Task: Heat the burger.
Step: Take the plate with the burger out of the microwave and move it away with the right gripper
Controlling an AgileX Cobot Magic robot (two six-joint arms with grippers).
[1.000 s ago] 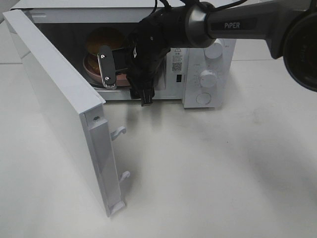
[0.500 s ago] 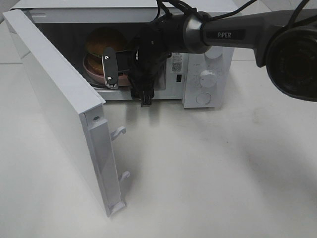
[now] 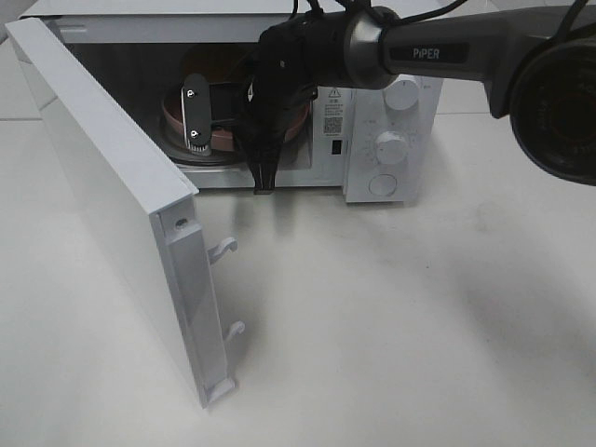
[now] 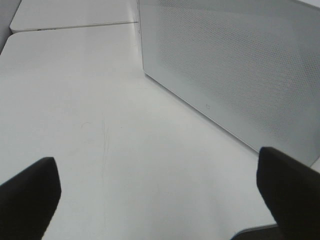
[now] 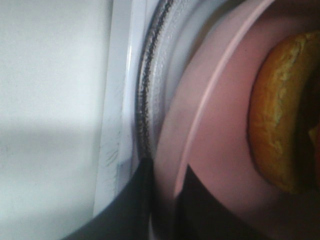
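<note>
The burger (image 3: 209,62) sits on a round pink plate (image 3: 223,137) inside the open microwave (image 3: 391,140); the right arm hides most of it. Its golden bun (image 5: 280,115) fills the edge of the right wrist view. My right gripper (image 3: 197,140) reaches into the cavity. In the right wrist view its dark fingers (image 5: 125,215) stand on either side of the pink plate's rim (image 5: 176,186), shut on it. My left gripper (image 4: 160,200) is open over bare table, its fingertips (image 4: 30,195) far apart, and it holds nothing.
The microwave door (image 3: 112,186) stands swung out toward the front left, with two latch hooks (image 3: 223,248) on its edge. A glass turntable (image 5: 150,90) lies under the plate. A white perforated microwave panel (image 4: 240,75) is near the left gripper. The table is white.
The plate has shifted right in the cavity. The right wrist has turned, and the visible finger now stands upright, a little higher and further left.
</note>
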